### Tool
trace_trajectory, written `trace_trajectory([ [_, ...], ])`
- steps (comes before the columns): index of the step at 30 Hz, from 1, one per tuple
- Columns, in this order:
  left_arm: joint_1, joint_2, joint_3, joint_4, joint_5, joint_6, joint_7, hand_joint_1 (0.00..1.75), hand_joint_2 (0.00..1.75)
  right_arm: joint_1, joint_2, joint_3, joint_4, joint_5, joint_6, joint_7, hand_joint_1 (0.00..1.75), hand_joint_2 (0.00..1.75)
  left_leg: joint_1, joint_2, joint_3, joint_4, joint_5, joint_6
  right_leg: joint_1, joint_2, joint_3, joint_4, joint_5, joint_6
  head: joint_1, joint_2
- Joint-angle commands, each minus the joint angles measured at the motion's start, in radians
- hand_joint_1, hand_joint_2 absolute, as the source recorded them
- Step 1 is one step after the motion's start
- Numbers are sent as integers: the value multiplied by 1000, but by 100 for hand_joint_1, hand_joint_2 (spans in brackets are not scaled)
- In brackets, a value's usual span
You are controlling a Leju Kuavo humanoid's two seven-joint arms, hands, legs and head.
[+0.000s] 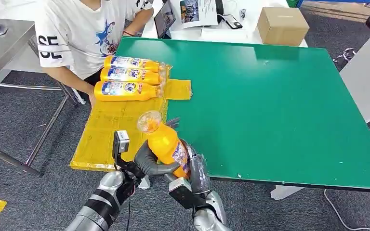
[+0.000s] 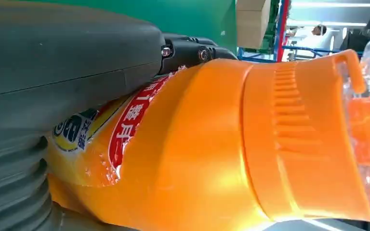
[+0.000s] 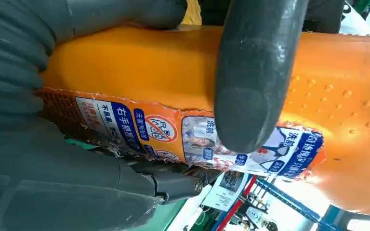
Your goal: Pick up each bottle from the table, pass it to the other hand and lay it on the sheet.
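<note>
Currently 3 bottles laid on sheet — 4th bottle gripped by both left hand and right hand, mid-handover; placement pending.

We are reading "SE" in black on the sleeve of the person's white shirt. On the held bottle we are seeing a label showing Chinese characters and a crossed-out prohibition sign; the three lying bottles are showing blue lettering too small to read.
</note>
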Motion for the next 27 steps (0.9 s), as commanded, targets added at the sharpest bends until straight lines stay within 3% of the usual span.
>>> trace_trajectory([
  [1,-41,26,-22,63,17,-16,13,0,175,-46,-8,31,93,-1,10,-1,175,175,1,1,4,-1,-1,-2,1,2,4,-1,-1,-2,0,0],
  [15,-45,47,-87,65,45,-61,20,0,175,-89,16,55,208,-12,-20,-1,175,175,1,1,6,-1,-2,-2,1,2,5,-1,-1,-2,0,0],
  [16,-47,48,-95,72,62,-99,27,175,175,-97,19,57,217,4,-41,-1,175,175,1,0,3,-1,-1,-1,1,1,3,-1,-1,-2,0,0],
  [27,-39,53,-114,70,126,-137,48,175,175,-110,39,16,262,76,-48,-1,175,175,1,1,5,-1,-2,-2,1,2,4,-1,-1,-2,0,0],
])
